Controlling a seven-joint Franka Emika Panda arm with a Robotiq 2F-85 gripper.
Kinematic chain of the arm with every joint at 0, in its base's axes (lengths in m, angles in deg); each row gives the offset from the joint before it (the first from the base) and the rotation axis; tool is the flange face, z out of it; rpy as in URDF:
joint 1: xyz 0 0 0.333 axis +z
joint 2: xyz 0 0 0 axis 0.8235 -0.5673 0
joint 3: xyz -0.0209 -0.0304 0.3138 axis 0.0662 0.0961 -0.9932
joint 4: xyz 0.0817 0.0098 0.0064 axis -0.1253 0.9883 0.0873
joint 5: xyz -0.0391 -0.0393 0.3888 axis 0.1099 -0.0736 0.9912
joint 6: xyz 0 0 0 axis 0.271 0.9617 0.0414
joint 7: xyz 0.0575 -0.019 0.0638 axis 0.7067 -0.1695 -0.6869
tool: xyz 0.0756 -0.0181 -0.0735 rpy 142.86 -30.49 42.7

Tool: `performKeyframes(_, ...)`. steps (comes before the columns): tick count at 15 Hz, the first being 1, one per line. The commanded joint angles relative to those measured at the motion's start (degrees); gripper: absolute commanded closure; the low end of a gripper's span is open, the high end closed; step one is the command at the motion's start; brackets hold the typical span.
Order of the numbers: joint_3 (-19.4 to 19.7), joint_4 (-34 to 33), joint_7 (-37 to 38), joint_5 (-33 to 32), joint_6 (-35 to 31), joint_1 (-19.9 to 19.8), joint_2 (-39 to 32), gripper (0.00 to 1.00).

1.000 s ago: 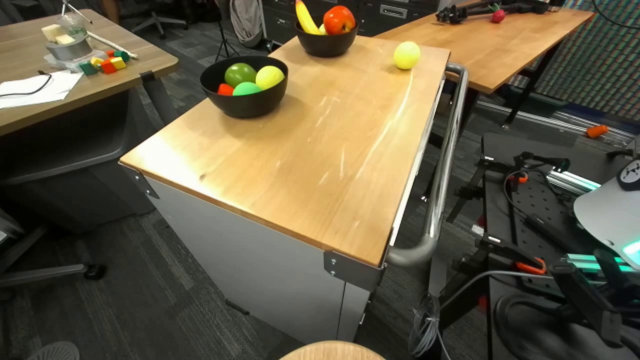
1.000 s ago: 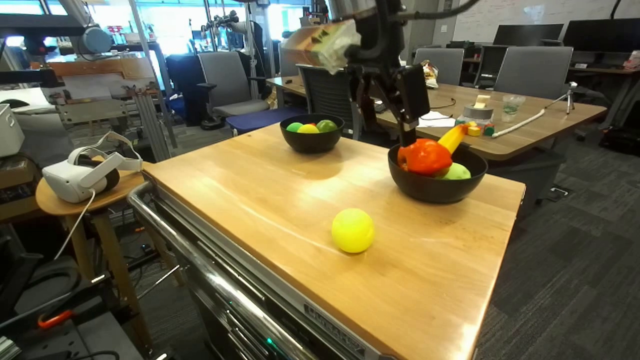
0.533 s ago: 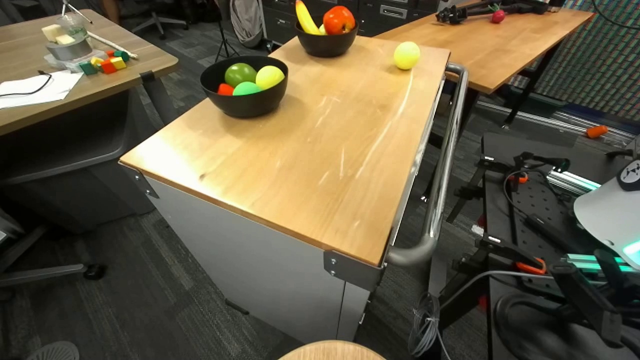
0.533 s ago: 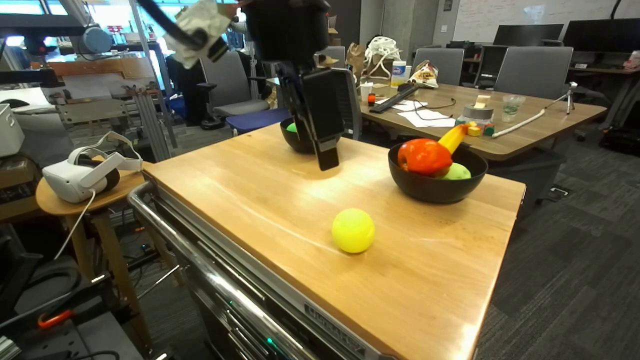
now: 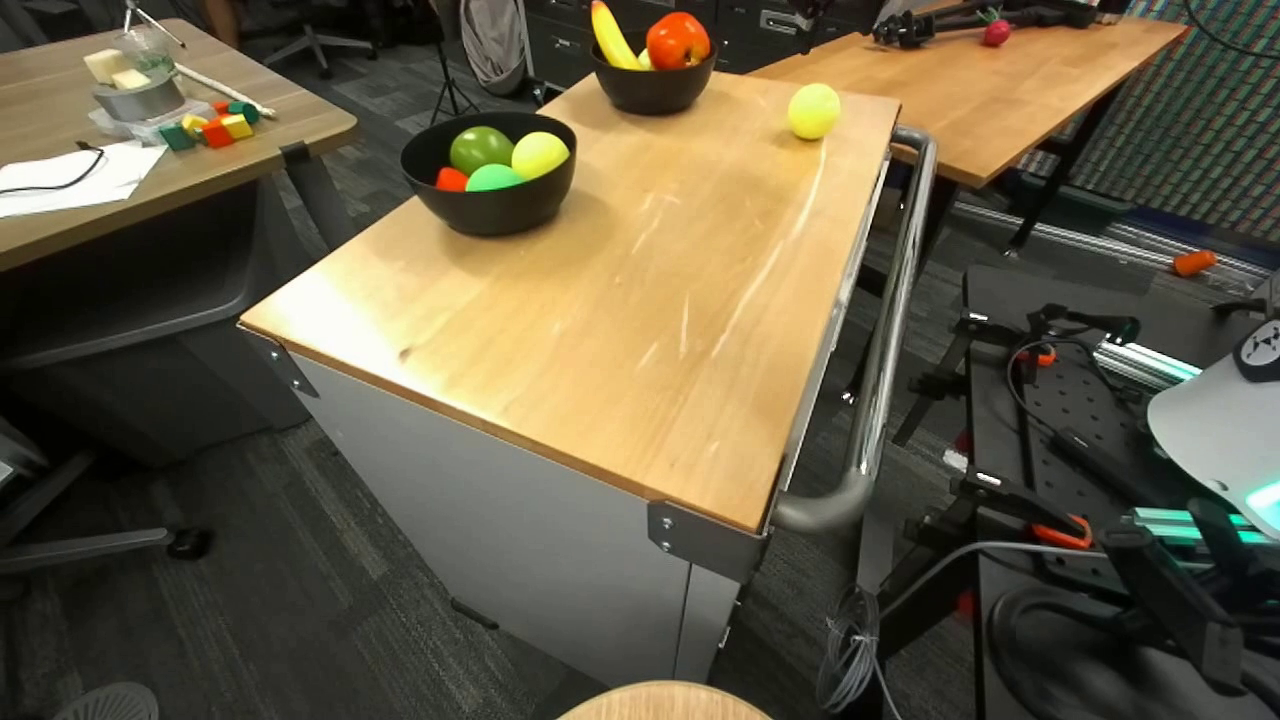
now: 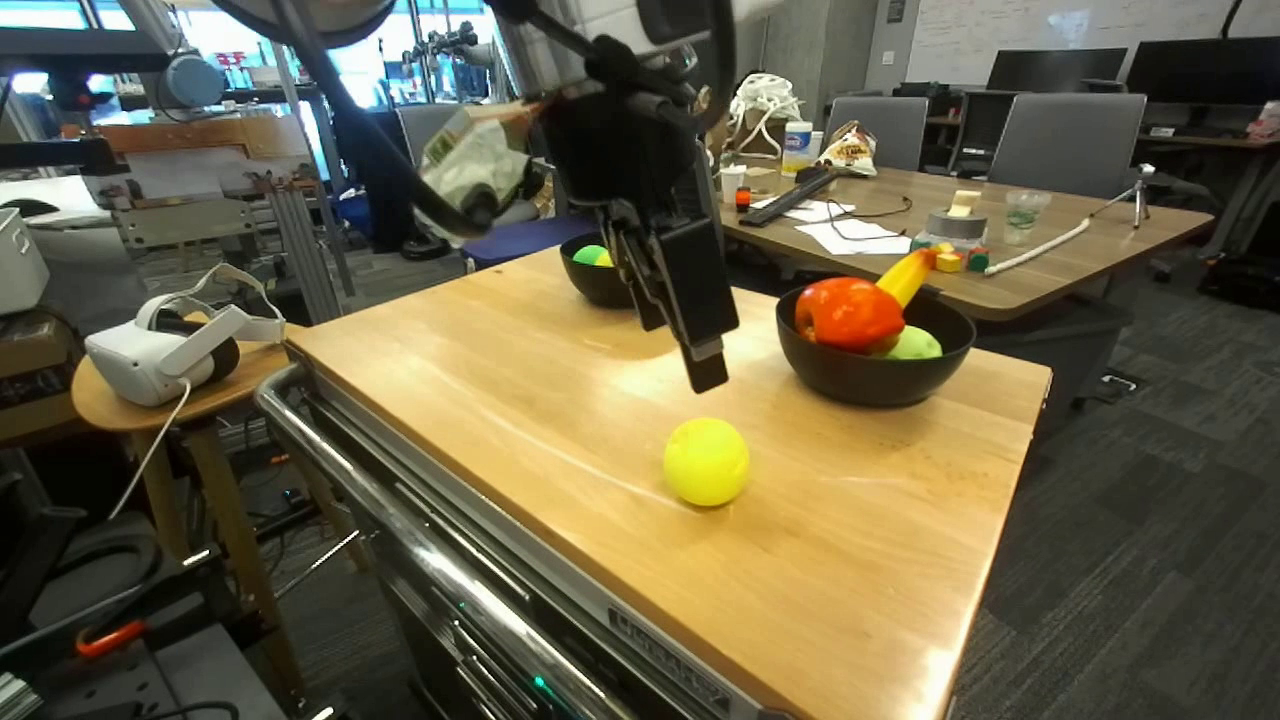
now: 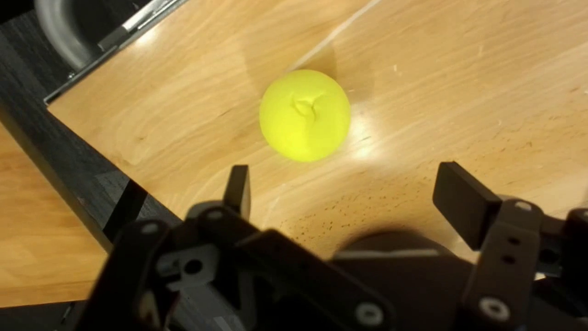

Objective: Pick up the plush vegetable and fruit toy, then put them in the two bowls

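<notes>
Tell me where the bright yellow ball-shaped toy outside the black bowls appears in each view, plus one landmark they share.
In an exterior view: the bright yellow ball-shaped toy, near the top, right of centre.
In an exterior view: the toy, below centre, slightly right.
In the wrist view: the toy, upper middle.
Shared landmark: the grey metal rail beside the wooden tabletop.

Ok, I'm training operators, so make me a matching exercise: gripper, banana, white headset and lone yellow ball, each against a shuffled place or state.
1. Gripper
2. Banana
3. White headset
4. Lone yellow ball

A. On a wooden stool
B. Directly on the wooden tabletop
C. Open, nothing gripped
D. Sticking up from a black bowl

Pairs: 1-C, 2-D, 3-A, 4-B
</notes>
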Motion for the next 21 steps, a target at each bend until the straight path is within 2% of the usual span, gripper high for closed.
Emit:
performKeyframes(1,-1.22,-2.93,3.94,-4.45,-4.63,-2.15,-6.24,0.0)
performKeyframes(6,0.34,-5.02,6.93,-7.08,-3.81,-1.31,-11.54,0.0)
performKeyframes(9,1.01,-6.15,7.41,-5.75,-3.84,-0.43,-14.38,0.0)
performKeyframes(10,1.19,-6.66,7.68,-5.61,-3.84,-0.18,-15.33,0.25)
performKeyframes(11,1.29,-7.19,7.69,-5.37,-3.54,0.13,-15.88,0.26)
performKeyframes(14,1.45,-9.14,8.02,-5.2,-1.56,1.36,-16.47,0.51)
performKeyframes(15,1.53,-9.94,9.31,-7.69,-0.14,2.17,-15.76,0.58)
performKeyframes(16,1.08,-10.66,8.87,-7.36,1.07,2.88,-14.91,0.65)
performKeyframes(17,0.44,-11.96,10.06,-9.92,1.49,4.3,-13.47,0.69)
performKeyframes(18,-0.2,-13.76,10.94,-13.28,1.36,5.66,-12.51,0.7)
performKeyframes(21,-2.96,-20.15,11.12,-16.26,-0.55,8.68,-13.4,0.74)
